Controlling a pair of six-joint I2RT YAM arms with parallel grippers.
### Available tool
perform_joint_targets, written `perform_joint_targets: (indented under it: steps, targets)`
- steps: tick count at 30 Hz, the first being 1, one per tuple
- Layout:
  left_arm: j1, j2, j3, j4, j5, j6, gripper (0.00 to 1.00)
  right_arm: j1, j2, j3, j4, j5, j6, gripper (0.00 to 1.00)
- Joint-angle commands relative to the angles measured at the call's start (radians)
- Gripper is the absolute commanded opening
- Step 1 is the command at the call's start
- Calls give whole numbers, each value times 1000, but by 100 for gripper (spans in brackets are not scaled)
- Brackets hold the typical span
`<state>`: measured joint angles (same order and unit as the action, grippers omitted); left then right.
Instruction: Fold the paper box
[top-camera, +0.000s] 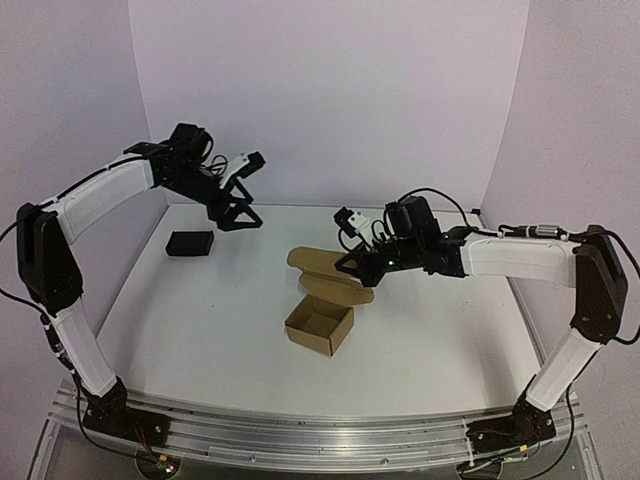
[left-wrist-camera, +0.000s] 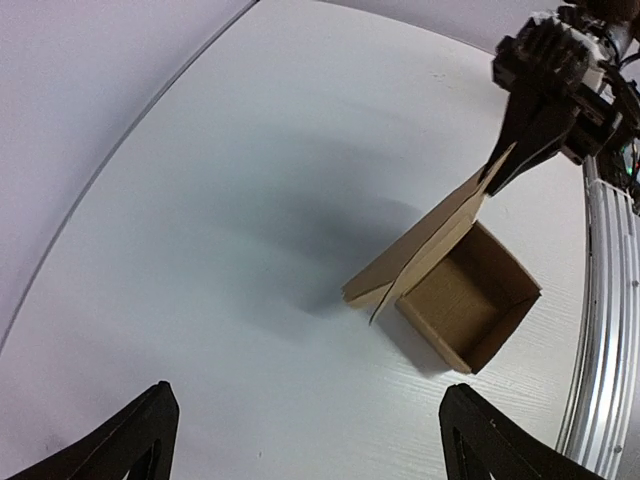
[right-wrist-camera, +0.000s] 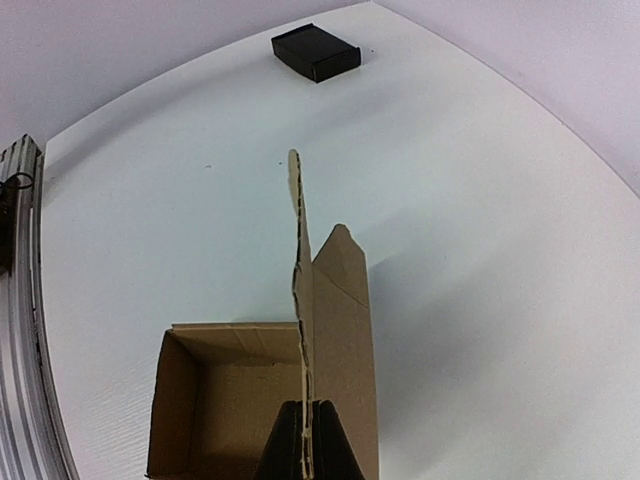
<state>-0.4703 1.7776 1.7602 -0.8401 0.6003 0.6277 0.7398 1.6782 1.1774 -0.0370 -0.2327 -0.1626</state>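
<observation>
White desk (top-camera: 200, 330) holds the paper box (top-camera: 320, 325): walls up, lid (top-camera: 318, 262) unclosed. Jaws of the right gripper (top-camera: 352, 268) pinch that lid; the left gripper (top-camera: 238, 215), at ten o'clock, gapes wide.

The left arm (top-camera: 100, 195) climbs from its base at 7 o'clock, folds at 9 o'clock and runs on towards 2 o'clock; the left gripper (top-camera: 240, 218) is held high, jaws spread wide; the right arm (top-camera: 520, 258) folds at 3 o'clock and reaches towards 9 o'clock; the right gripper (right-wrist-camera: 305, 415) pinches a raised flap of the paper box (top-camera: 310, 340).
</observation>
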Motion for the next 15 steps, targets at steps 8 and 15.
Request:
perform_joint_targets:
  steps: [8,15]
  targets:
    - [88,-180,-696,806,362,-231,91,-2,-115,-133,215,-56,123,0]
    - [15,-131,-816,1078,271,-298,94,-2,-140,-169,312,-94,253,0]
